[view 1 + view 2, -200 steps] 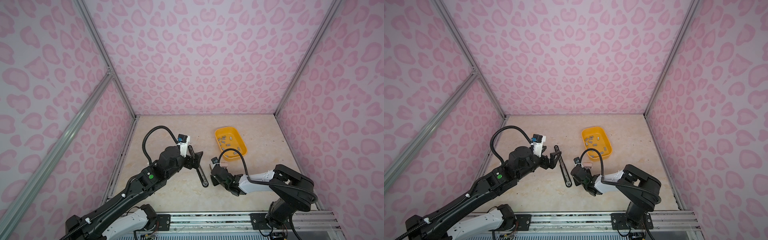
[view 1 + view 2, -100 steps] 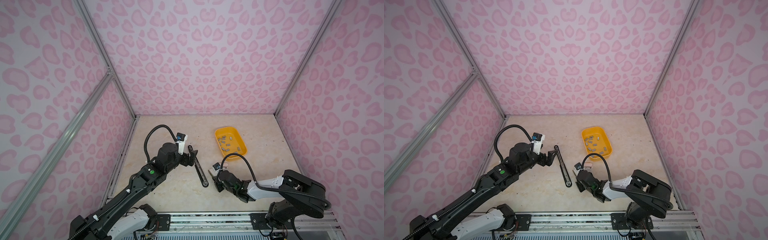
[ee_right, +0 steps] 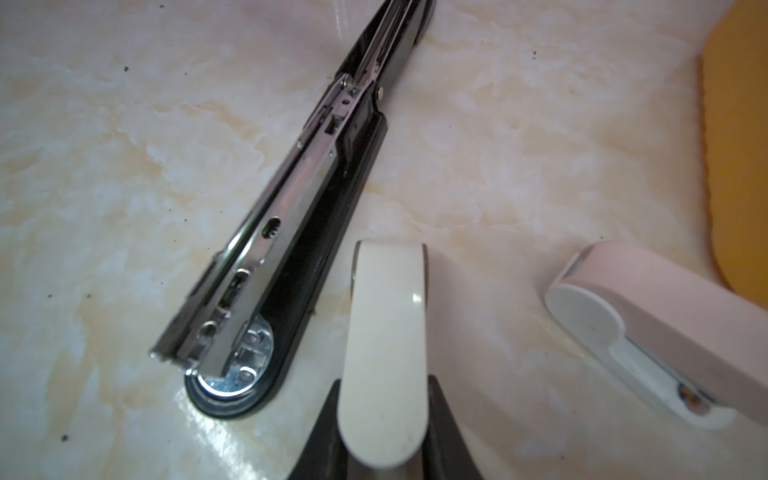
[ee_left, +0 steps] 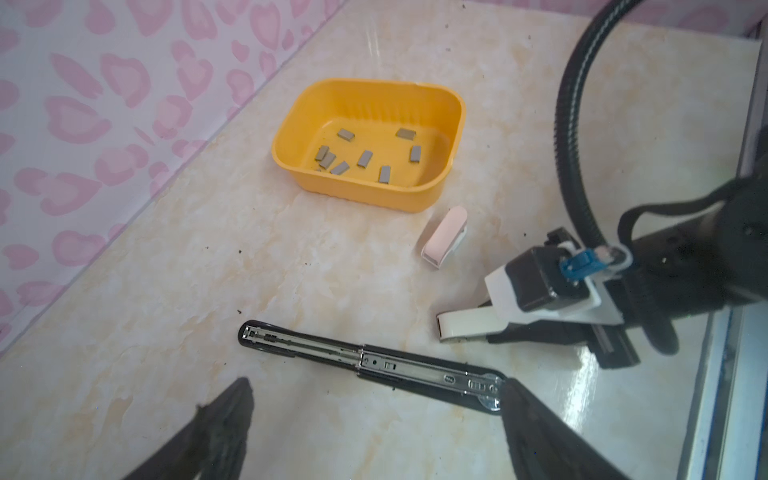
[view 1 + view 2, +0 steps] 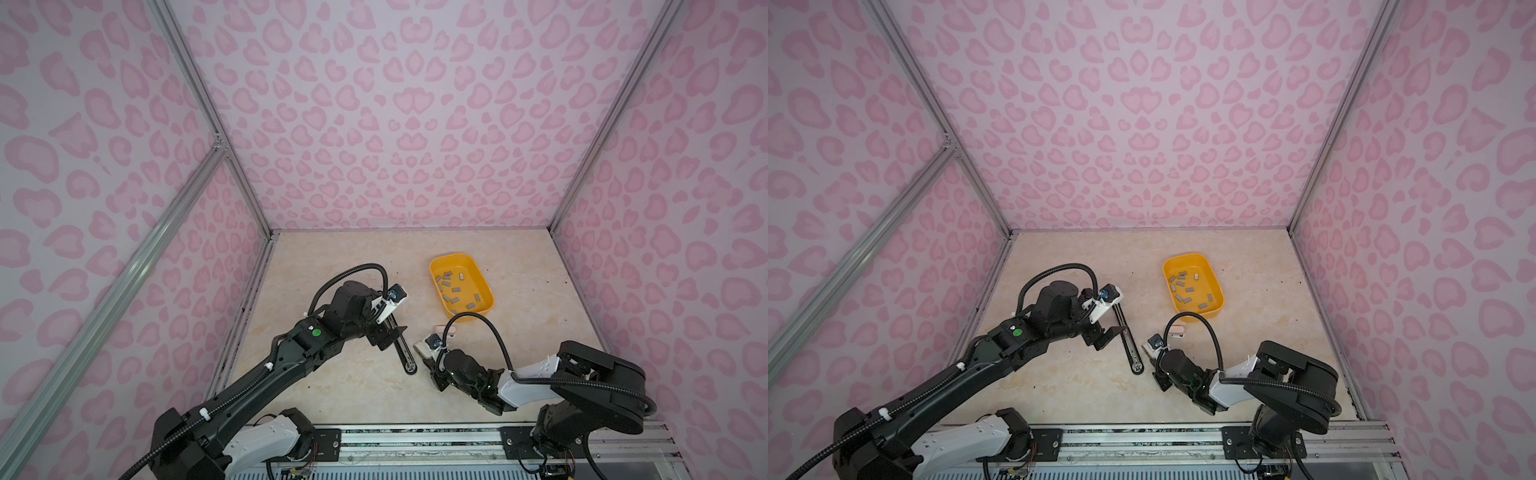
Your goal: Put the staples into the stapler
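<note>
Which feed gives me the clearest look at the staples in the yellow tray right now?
The left wrist view: the staples lie as separate grey strips in the yellow tray. Both top views show them too, but tiny. The right wrist view catches only the tray's edge, no staples.

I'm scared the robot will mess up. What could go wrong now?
The right gripper pinches the cream stapler only at one end, so it might twist or slip out. That stapler is close beside the opened black stapler; a small move could knock it askew. The staples lie flat and tiny in the yellow tray, probably hard to pick up.
</note>
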You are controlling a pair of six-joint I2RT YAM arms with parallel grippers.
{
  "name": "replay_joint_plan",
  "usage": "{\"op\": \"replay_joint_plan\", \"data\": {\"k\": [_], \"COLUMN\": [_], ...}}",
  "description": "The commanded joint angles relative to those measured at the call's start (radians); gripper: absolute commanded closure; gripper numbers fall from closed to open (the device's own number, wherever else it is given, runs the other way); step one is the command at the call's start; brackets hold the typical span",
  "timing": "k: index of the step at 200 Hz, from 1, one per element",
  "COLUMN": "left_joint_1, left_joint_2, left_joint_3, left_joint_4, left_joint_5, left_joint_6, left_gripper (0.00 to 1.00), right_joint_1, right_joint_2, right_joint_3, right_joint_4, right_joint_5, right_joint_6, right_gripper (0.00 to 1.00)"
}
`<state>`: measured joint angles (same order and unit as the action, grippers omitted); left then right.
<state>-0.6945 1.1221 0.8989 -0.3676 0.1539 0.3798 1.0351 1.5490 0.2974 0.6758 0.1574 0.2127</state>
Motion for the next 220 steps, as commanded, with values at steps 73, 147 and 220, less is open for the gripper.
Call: {"op": "replay_joint_plan", "data": {"k": [73, 147, 220], "left_joint_1": [0.002, -0.040, -0.110], "left_joint_2": [0.402, 0.496, 0.597], "left_joint_3": [0.119, 0.173, 0.239], "left_joint_4": [-0.062, -0.037, -0.054], "left_joint_5": [0.271, 0.269, 0.223], "left_joint_6": [0.508, 0.537, 0.554], "left_gripper": [0.27, 0.22, 0.23], "right_joint_1": [0.006, -0.002, -0.050], "right_joint_2": [-0.039, -0.211, -0.215], "right_joint_3": [-0.119, -0.208, -0.236], "right_joint_4": [0.184, 0.157, 0.174], "right_joint_5": [0.051, 0.160, 0.238], "right_joint_6": [-0.022, -0.026, 0.036], "right_gripper": [0.49, 0.37, 0.52]}}
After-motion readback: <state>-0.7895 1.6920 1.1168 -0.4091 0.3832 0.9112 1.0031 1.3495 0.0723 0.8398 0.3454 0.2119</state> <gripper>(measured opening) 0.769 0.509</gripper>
